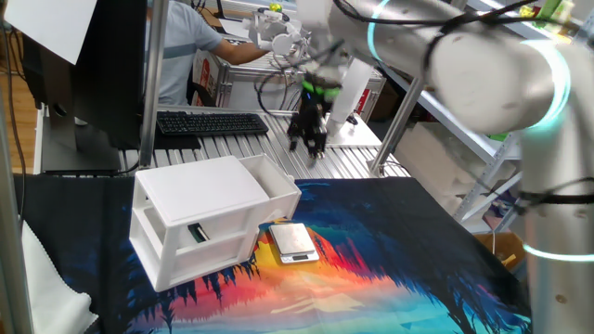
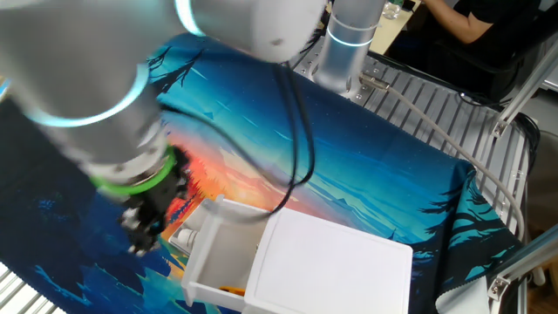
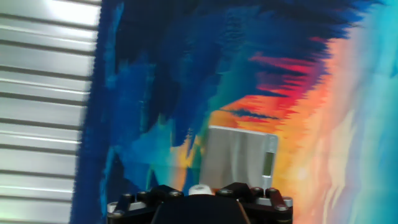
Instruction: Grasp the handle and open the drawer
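Hand view blurred, no legible writing on silver scale point(image 3: 239, 158), drawer point(image 2: 222, 253) pulled out, end effector point(image 1: 307, 141) state unclear

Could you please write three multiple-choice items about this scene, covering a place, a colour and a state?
1. Where does the silver scale lie?
A. On the mat beside the cabinet
B. Inside the upper drawer
C. On top of the cabinet

2. What colour is the cabinet?
A. Black
B. White
C. Red

3. How does the upper drawer stand?
A. Shut flush
B. Taken out and lying on the mat
C. Pulled partly out

Answers:
1 A: the scale rests on the mat next to the cabinet.
2 B: its shell and both tiers are white.
3 C: the drawer juts from the shell, its open top showing.
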Action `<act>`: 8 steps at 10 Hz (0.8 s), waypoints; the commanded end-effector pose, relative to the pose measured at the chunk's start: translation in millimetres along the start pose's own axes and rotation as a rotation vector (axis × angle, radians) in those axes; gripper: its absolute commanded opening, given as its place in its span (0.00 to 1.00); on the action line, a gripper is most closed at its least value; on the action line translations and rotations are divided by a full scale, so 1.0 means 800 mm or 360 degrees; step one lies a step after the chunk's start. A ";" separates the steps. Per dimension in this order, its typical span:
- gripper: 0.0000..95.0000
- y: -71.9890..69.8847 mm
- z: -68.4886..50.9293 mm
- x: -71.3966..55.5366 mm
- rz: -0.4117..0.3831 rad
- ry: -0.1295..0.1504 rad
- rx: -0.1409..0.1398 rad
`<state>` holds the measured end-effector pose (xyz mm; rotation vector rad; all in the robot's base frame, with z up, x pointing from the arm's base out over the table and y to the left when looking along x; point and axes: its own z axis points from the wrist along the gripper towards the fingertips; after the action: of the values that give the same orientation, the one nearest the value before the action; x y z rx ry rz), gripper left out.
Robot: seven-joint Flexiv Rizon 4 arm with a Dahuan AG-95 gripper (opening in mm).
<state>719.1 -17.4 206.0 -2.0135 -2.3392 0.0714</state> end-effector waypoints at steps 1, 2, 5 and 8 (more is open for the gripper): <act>0.80 -0.002 -0.001 0.000 -0.0005 0.0037 0.0071; 0.80 -0.003 -0.001 -0.002 -0.0004 0.0042 0.0067; 0.80 -0.006 0.001 -0.006 -0.0026 0.0040 0.0046; 0.80 -0.008 0.002 -0.009 -0.0040 0.0045 0.0034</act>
<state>712.9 -24.6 202.3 -1.9646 -2.3383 0.0644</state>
